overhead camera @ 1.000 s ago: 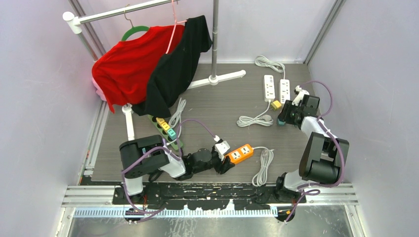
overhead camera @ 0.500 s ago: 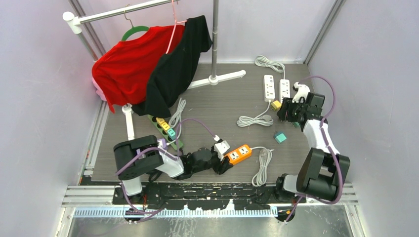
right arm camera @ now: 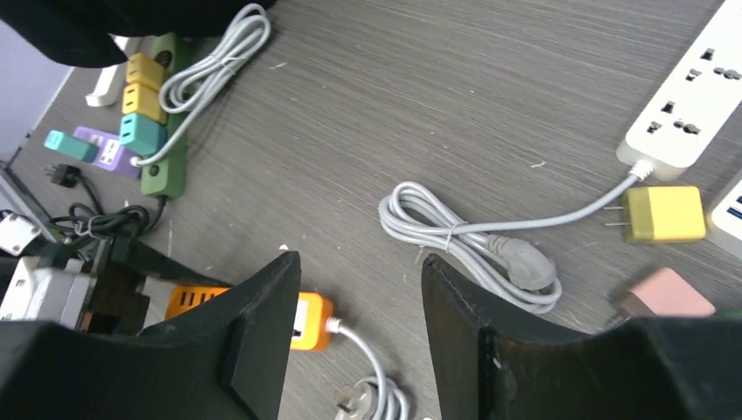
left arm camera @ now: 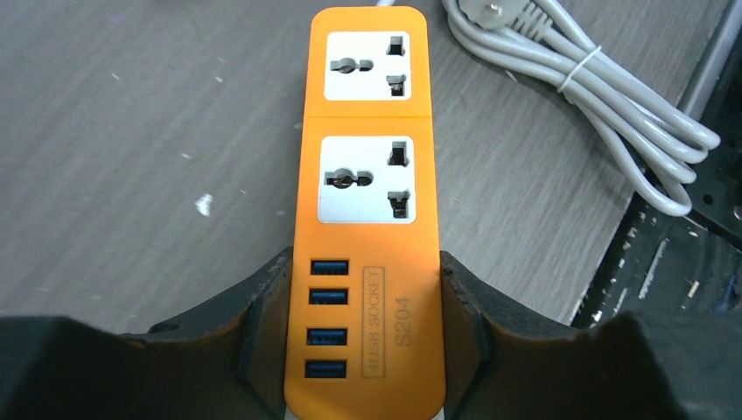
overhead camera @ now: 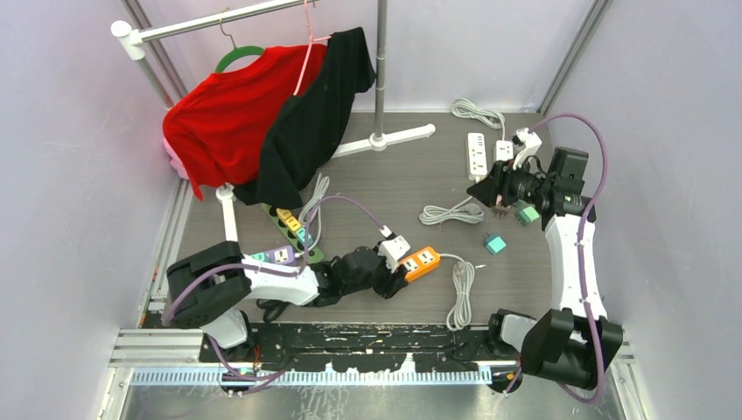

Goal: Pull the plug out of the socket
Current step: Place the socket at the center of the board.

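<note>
My left gripper (overhead camera: pixel 402 274) is shut on the USB end of an orange power strip (overhead camera: pixel 421 262), which lies on the table. In the left wrist view the strip (left arm camera: pixel 366 175) sits between my fingers (left arm camera: pixel 262 306) and both of its sockets are empty. My right gripper (overhead camera: pixel 483 187) is open and empty, raised above the table right of centre. A small teal plug (overhead camera: pixel 495 244) lies loose on the table below it. A green power strip (overhead camera: pixel 297 234) with yellow and teal plugs in it lies at the left; it also shows in the right wrist view (right arm camera: pixel 164 171).
Two white power strips (overhead camera: pixel 477 156) lie at the back right, with a coiled grey cable (overhead camera: pixel 448 213) in front of them. The orange strip's cable (overhead camera: pixel 462 293) is coiled at the front. A yellow plug (right arm camera: pixel 665 214) and a pink plug (right arm camera: pixel 665 293) lie near the white strips. A clothes rack (overhead camera: pixel 262 122) stands at the back left.
The right gripper let the teal plug go onto the table, then rose and swung left. The left gripper shifted the orange strip slightly back and to the left.
</note>
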### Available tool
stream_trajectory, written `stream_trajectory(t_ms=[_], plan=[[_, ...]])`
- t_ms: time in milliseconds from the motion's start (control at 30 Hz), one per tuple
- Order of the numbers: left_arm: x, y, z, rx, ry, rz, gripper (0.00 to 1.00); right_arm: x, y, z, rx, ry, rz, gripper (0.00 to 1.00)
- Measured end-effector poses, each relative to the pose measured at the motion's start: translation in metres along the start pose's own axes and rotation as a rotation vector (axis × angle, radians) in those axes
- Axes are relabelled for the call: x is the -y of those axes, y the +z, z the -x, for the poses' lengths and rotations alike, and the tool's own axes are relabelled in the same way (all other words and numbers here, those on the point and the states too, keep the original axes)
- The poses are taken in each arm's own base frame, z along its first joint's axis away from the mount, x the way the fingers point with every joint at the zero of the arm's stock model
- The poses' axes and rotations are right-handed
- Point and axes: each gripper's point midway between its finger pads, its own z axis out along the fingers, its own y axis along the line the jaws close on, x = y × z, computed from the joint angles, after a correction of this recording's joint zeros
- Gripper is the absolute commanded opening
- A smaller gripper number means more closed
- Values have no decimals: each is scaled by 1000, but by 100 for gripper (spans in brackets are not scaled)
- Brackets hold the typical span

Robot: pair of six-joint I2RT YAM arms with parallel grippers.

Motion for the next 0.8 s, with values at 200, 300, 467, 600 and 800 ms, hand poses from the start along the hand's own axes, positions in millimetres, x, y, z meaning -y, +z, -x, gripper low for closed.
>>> stream_trajectory(t_ms=[200,300,467,600,800], plan=[[-17,-2,31,-11,135,37,0,-13,-12,-17,70,43,-1,59],[-26,-1,48,-3,192,41,0,-9,-15,-27,79,86,-20,59],[-60,1,86,34,229,53,0,-5,-16,-20,107,85,-32,59],[-87,10,125,72,236,66,0,-5,-17,-18,115,83,-33,60],[-126,41,147,46,205,86,0,-5,-18,-15,126,74,-35,60]])
